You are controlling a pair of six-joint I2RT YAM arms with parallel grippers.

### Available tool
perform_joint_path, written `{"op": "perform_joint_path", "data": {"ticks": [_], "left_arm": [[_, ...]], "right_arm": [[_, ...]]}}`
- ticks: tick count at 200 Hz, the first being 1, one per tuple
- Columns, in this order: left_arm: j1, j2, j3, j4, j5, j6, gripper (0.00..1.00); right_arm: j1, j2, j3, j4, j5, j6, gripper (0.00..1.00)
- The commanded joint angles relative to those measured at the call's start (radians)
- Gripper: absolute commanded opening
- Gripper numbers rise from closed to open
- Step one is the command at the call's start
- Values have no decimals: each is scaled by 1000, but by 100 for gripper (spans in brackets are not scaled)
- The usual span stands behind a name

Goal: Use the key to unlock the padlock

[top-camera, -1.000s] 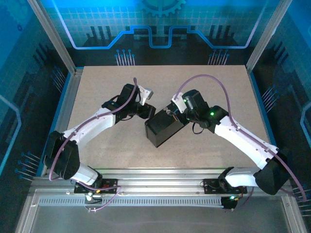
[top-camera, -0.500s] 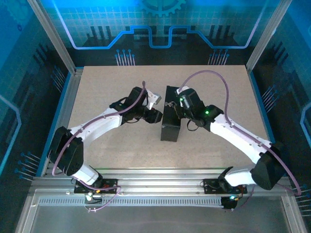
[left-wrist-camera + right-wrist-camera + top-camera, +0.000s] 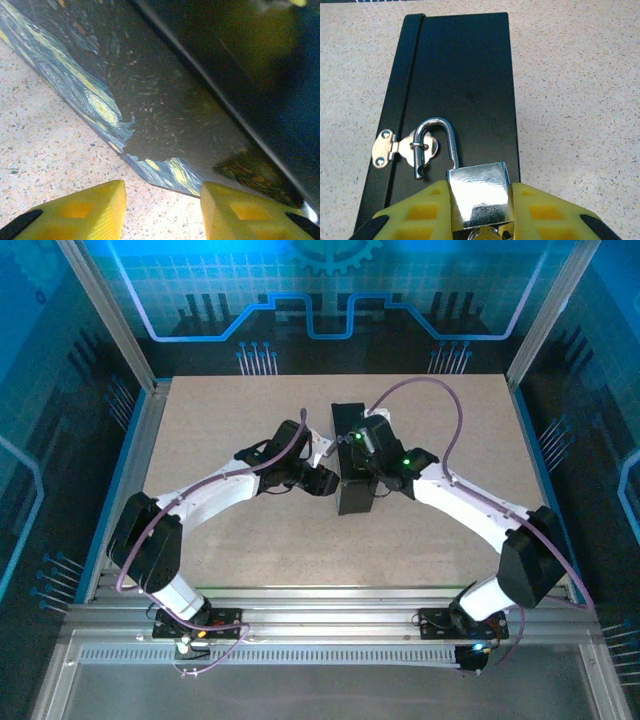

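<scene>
Right hand (image 3: pixel 480 202): grasping padlock (image 3: pixel 478 190) body.
Shackle (image 3: pixel 440 131): one end free, hooked in hasp (image 3: pixel 395 147) of black box (image 3: pixel 465 70).
Left hand (image 3: pixel 162 205): released, just beside painted lid (image 3: pixel 100 105).

Both arms are built from white moulded links joined by rounded black housings. The left arm (image 3: pixel 205 498) and the right arm (image 3: pixel 470 505) are each followed along their length by a thin purple cable (image 3: pixel 425 380), looped free above the wrist. Black mounting blocks are seen at the bases, bolted to a ribbed metal rail. A small green light (image 3: pixel 405 458) is lit on the right arm's black wrist housing. The left gripper (image 3: pixel 162 210) and the right gripper (image 3: pixel 481 212) are fitted with yellow fingers (image 3: pixel 90 207), moulded with shallow square recesses and edged in black at the outer sides.
</scene>
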Motion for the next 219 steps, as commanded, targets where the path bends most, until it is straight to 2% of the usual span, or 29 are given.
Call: {"op": "perform_joint_path", "data": {"ticks": [1,77,117,151,188,219], "left_arm": [[-6,15,30,-12,29,0,45],[19,-19,19,-34,-9,-2,46],[63,-61,9,-17,-2,-13,49],[89,-76,11,-24,-32,-9,50],[117,-106,9,-33,-71,-12,53],[130,-126,8,-38,-90,-10,53]], "right_arm": [[-8,49,70,43,41,65,0],[-47,103,148,12,88,103,0],[-183,1,58,73,-32,29,0],[-352,-38,-63,48,-121,-5,0],[-543,-3,-219,81,-251,22,0],[-616,69,-241,59,-257,18,0]]}}
